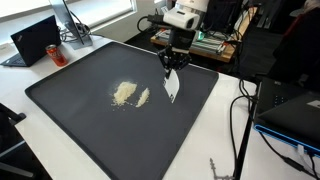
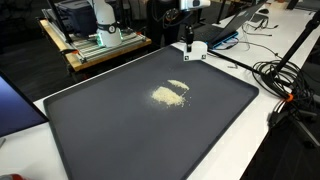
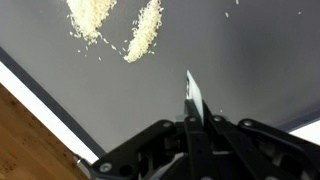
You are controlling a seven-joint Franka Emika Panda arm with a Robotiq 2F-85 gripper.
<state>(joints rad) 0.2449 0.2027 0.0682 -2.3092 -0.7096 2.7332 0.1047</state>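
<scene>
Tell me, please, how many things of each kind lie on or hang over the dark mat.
Pale grain piles: 2
White card, held in the gripper: 1
Total: 3

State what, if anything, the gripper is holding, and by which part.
The gripper is shut on a thin white card, pinched by its upper edge; the rest hangs down toward the black mat, beside two grain piles.
</scene>
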